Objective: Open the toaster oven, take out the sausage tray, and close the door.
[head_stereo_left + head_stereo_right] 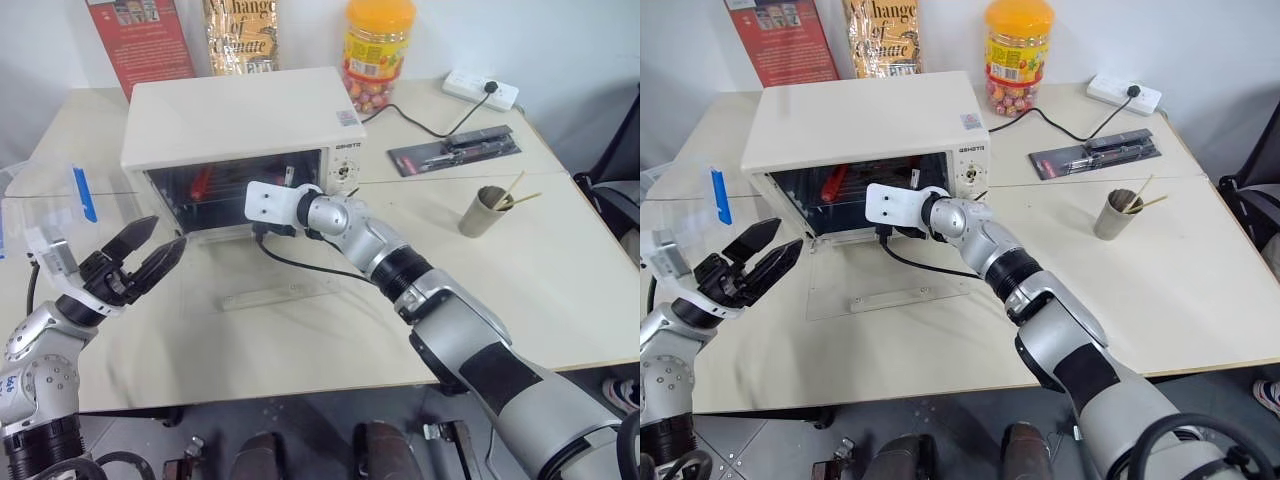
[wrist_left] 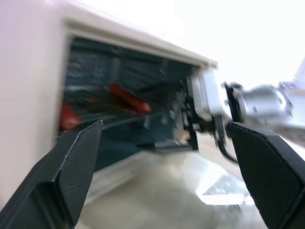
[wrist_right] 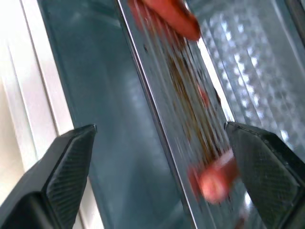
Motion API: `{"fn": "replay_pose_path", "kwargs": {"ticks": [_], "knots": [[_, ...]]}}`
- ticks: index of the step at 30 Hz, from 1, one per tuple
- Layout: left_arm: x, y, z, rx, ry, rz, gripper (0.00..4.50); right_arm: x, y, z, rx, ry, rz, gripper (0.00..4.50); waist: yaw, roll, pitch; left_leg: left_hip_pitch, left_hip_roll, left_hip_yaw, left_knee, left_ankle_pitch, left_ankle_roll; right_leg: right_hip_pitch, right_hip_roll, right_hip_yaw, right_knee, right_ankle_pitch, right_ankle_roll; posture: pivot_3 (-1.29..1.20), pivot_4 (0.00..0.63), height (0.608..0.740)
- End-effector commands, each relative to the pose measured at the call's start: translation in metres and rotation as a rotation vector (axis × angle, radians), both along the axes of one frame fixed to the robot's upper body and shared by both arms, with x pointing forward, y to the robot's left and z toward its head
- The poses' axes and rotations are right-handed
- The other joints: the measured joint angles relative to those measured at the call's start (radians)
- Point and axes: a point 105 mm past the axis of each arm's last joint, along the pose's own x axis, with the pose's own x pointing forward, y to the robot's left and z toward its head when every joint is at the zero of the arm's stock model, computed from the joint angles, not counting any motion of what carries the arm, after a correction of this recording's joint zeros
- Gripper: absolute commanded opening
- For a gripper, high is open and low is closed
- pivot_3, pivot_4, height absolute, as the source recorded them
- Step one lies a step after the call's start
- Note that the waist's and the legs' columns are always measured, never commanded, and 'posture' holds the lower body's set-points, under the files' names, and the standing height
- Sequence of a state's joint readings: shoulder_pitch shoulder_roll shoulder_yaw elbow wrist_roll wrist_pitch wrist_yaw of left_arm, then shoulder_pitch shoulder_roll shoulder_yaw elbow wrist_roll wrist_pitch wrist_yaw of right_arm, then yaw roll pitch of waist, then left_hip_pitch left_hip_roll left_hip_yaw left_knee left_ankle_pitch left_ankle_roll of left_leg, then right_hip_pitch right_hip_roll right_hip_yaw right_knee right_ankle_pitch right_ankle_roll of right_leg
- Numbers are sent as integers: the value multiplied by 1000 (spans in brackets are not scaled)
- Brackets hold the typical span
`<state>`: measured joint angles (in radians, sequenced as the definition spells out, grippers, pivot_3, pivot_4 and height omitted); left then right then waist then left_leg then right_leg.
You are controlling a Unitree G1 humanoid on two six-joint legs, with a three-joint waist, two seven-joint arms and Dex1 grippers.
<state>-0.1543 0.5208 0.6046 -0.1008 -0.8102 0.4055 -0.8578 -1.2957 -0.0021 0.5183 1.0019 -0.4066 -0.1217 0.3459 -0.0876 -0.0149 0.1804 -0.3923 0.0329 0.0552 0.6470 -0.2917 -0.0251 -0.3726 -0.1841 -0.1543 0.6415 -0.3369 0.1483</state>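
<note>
The cream-white toaster oven (image 1: 240, 115) stands at the back left of the table. Its glass door (image 1: 890, 285) lies folded down flat in front of it, white bar handle nearest me. Inside, the silver sausage tray (image 3: 186, 95) carries two red sausages (image 3: 214, 179); one sausage (image 1: 203, 180) shows through the opening. My right gripper (image 3: 159, 128) is open at the oven mouth, with the tray's edge between its spread fingers but not clamped. To the left of the door, my left gripper (image 1: 165, 233) hangs open and empty above the table, pointing at the oven.
A clear plastic box with a blue clip (image 1: 60, 200) sits at the far left, close to my left arm. A paper cup with sticks (image 1: 487, 210), a packaged tool (image 1: 455, 150), a power strip (image 1: 482, 90) and a candy jar (image 1: 378, 50) stand to the right and behind.
</note>
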Motion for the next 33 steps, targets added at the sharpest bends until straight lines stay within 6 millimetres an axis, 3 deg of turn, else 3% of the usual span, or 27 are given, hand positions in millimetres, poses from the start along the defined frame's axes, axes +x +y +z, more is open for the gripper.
{"fn": "replay_pose_path", "kwargs": {"ticks": [1, 4, 7, 10, 17, 33], "knots": [[-8, 1, 12, -7, -55, 26, 4479, -4, 14, 17, -16, -113, 37, 4500, 4, 0, 0, 0, 0, 0, 0, 0, 0, 0, 0, 0, 0, 0, 0, 0, 150, 740], [-8, -2, 9, -5, -44, 25, 4500, -4, 17, 13, -52, -136, 43, 3694, 4, 0, 0, 0, 0, 0, 0, 0, 0, 0, 0, 1, 0, 0, 0, 0, 150, 740], [-5, -5, 10, -13, -47, 18, 4500, -2, 17, 12, -58, -144, 25, 3694, 3, 0, 0, 0, 0, 0, 0, 0, 0, 0, 0, 1, 0, 0, 0, 0, 150, 740], [-1, -9, 9, -14, -40, -3, 4500, 0, 15, 15, -63, -174, 14, 2998, 3, 0, 0, 0, 0, 0, 0, 0, 0, 0, 0, 1, 0, 0, 0, 0, 150, 740], [10, -17, 15, -28, -50, -61, 4500, 1, 12, 13, -105, -258, 2, 2998, 3, 0, 0, 0, 0, 0, 0, 0, 0, 0, 0, 2, 0, 0, 0, 0, 150, 740], [23, -28, 15, -21, -46, -97, 4500, 13, -6, 3, -134, -251, -87, 2998, 2, 0, 0, 0, 0, 0, -1, 0, 0, 0, 1, 2, 0, 0, 0, 0, 150, 740]]}}
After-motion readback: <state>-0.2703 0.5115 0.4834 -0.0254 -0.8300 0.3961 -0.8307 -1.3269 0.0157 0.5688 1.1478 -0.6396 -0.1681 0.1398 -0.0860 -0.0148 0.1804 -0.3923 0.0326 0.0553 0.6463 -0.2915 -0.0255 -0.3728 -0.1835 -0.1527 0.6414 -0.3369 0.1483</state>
